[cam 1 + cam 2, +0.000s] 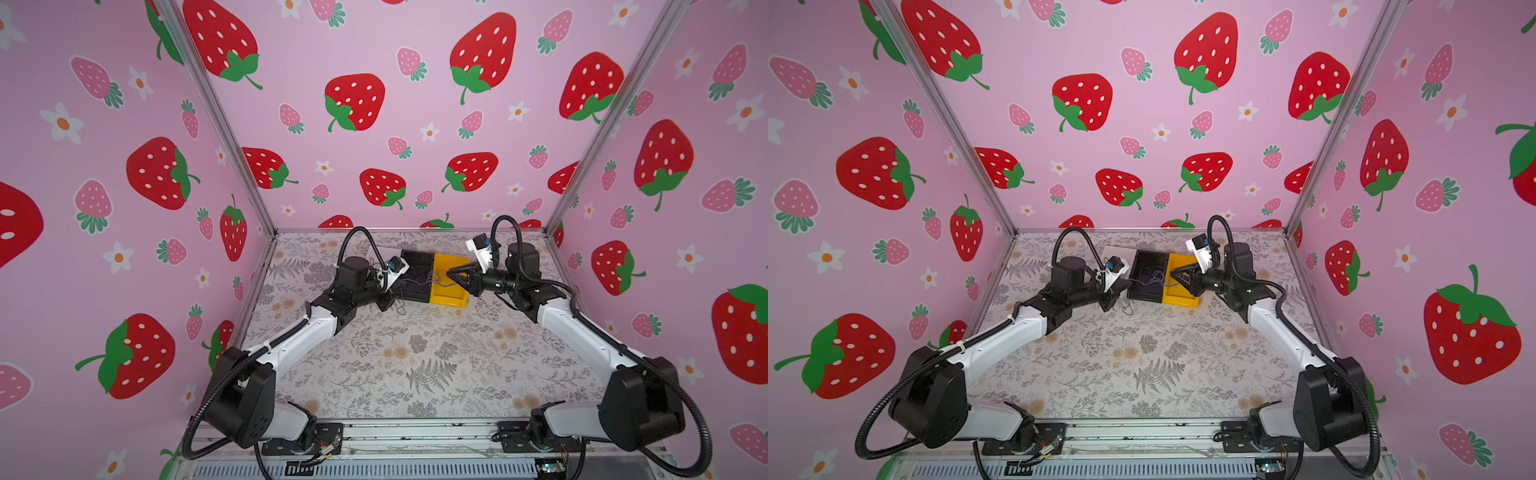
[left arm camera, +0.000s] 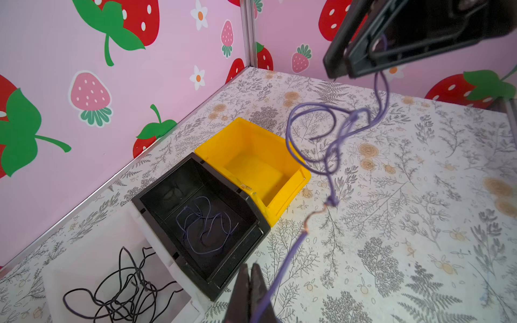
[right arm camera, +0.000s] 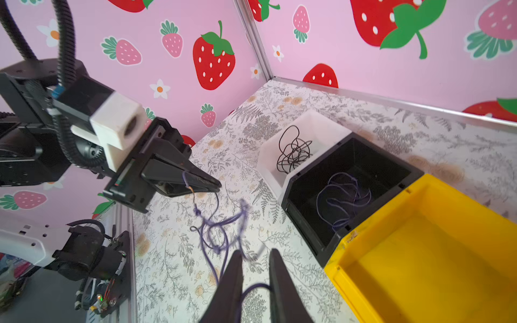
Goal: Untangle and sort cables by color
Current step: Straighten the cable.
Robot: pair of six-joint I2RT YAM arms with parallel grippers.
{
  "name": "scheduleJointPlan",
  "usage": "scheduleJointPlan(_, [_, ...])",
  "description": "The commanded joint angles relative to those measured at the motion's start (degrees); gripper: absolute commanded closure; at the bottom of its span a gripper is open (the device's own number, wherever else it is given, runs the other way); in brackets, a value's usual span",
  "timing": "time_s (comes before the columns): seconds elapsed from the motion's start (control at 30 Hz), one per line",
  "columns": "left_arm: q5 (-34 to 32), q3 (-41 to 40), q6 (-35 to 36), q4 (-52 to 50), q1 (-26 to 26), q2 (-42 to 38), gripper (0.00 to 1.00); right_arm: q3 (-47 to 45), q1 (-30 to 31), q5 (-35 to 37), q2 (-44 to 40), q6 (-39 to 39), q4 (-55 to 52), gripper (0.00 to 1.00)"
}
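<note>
Pink walls (image 1: 374, 50) show red and pink strawberries; the surface (image 1: 415, 365) has grey ferns and tan blossoms. One white bin (image 2: 84, 251), one black bin (image 2: 181, 179), one yellow bin (image 2: 223, 145); black cables (image 2: 131, 290) and purple cables (image 2: 287, 137).

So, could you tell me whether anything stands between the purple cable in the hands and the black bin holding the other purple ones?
Nothing visible does. The purple cable hangs knotted, pinched by the left hand and running into the right hand, and the black bin is open-topped with only loose purple cables inside.

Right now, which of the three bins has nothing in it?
The yellow bin: its floor is bare. The black bin holds purple cable, the white bin black cable.
</note>
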Motion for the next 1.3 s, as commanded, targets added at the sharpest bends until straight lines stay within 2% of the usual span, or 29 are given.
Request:
scheduleJointPlan(0.0, [4.65,1.77,4.16,-7.68,-0.55,-2.7,1.0,-6.01,0.75,-1.52,-2.53,1.72,2.49,0.75])
scheduleJointPlan(0.17, [4.96,-0.82,7.44,-12.18,-1.66,-3.8,1.0,-14.2,0.85,4.37,-6.93,1.86,3.38,0.64])
scheduleJointPlan(0.3, [5.18,-0.01,8.97,-14.81,-2.6,-3.45,1.0,-15.1,0.83,5.49,-6.76,0.59,3.01,0.57])
scheduleJointPlan(0.43, [5.53,0.4,9.86,-16.23,-3.62,-3.53,1.0,-15.46,0.9,7.0,-5.54,-0.75,1.13,0.53])
scheduleJointPlan(0.63, [4.39,1.91,12.02,-18.32,-5.55,-3.31,1.0,-15.36,2.79,3.57,-4.19,-4.01,1.54,0.49])
scheduleJointPlan(0.8, [3.54,4.05,12.89,-18.79,-7.1,-2.8,1.0,-14.94,5.79,1.15,-2.02,-5.37,2.06,0.49])
scheduleJointPlan(0.83, [3.19,4.47,13.25,-18.98,-7.45,-2.73,1.0,-14.55,6.35,0.96,-1.56,-5.58,2.22,0.45])
scheduleJointPlan(0.9, [2.89,5.03,13.55,-19.07,-7.82,-2.87,1.0,-13.87,6.86,0.37,-0.76,-5.76,2.71,0.44])
scheduleJointPlan(1.27, [2.45,7.8,15.99,-19.71,-8.72,-2.1,1.0,-11.57,8.1,-3.04,1.11,-6.22,5.17,0.45])
